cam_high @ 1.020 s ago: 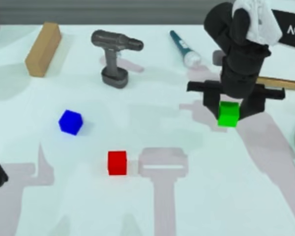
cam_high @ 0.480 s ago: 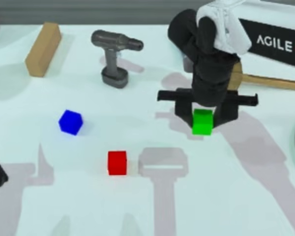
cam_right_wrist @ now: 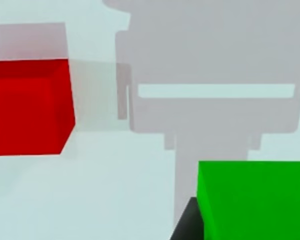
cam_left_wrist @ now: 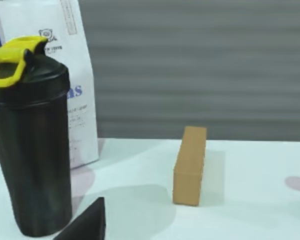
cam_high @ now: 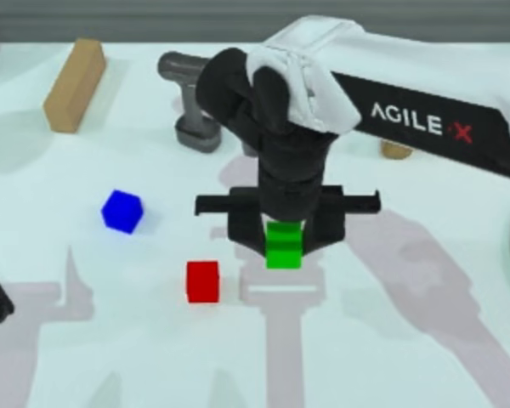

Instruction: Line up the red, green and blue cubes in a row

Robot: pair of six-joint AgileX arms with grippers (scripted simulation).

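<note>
Glossy plastic-looking red cube [cam_high: 202, 280] and green cube [cam_high: 283, 245]; tan block [cam_high: 74, 84] looks wooden (matt).

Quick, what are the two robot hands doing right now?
Right tool: shut on the green cube, carried above the table beside the red cube.
Left tool: out of view, arm parked at the left edge.

Table [cam_high: 425, 340]: pale, whitish surface with a faint green tint, smooth and glossy. Soft grey shadows [cam_high: 280, 340] lie across it, indicating overhead lighting. Behind the table's far edge, a grey wall [cam_left_wrist: 200, 65] with horizontal ribbing, seen in the left wrist view.
</note>
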